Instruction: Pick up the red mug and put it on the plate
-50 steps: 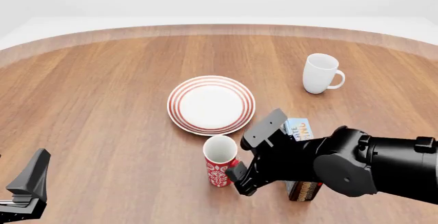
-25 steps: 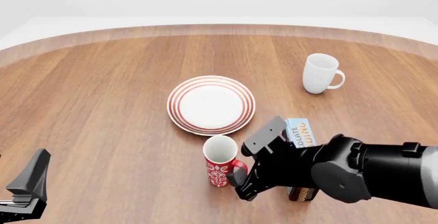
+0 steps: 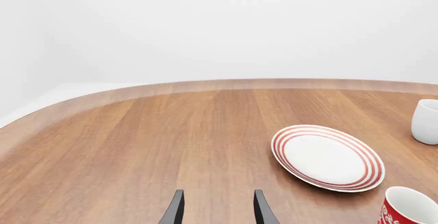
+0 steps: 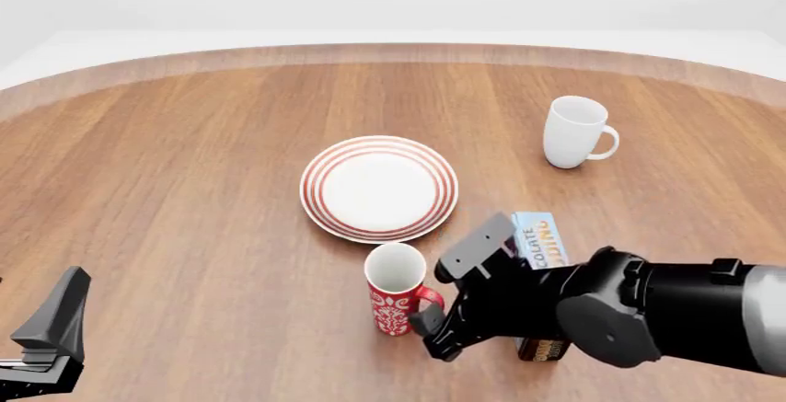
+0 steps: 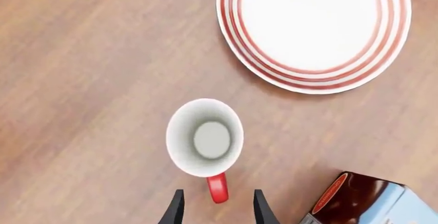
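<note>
The red mug stands upright on the table just in front of the plate, its handle pointing to the right. In the right wrist view I look down into the red mug; its handle lies between the tips of my open right gripper, without visible contact. My right gripper hovers close at the mug's right side. The plate is bare. My left gripper is open and holds nothing, low at the near left; its view shows the plate and the red mug.
A plain white mug stands at the far right, also seen as the white mug. A blue and brown carton lies right of the red mug, partly under my right arm, and shows as the carton in the right wrist view.
My right gripper has sunk a little and edged closer to the red mug's handle. The mug, plate and left arm have not moved.
</note>
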Available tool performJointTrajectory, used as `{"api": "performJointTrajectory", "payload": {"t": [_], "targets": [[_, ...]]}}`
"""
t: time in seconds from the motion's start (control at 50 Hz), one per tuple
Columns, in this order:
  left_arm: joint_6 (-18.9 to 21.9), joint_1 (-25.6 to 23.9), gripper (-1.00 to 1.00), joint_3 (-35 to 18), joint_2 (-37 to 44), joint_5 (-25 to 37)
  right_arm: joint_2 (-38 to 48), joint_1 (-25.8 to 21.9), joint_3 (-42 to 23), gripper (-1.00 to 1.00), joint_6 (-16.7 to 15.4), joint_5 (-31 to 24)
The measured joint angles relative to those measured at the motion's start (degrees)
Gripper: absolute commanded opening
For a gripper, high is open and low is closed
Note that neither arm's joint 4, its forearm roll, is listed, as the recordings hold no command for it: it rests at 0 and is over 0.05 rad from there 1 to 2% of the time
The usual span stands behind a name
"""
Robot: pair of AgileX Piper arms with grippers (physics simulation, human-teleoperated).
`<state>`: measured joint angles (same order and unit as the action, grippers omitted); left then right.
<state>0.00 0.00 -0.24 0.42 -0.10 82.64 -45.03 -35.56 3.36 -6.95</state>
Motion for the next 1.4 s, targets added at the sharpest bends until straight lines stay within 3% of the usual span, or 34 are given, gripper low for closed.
{"api": "performJointTrajectory", "payload": {"t": [0.8,0.82,1.4], "targets": [[0.0,0.0,1.0,0.0,0.0,0.0,2.28,0.01,1.66,1.0,1.46,3.17],[0.0,0.0,1.0,0.0,0.0,0.0,2.26,0.0,1.68,-1.0,1.45,3.19],[0.0,0.0,1.0,0.0,0.0,0.0,-0.46,0.93,1.91,-1.0,-0.47,1.6]]}}
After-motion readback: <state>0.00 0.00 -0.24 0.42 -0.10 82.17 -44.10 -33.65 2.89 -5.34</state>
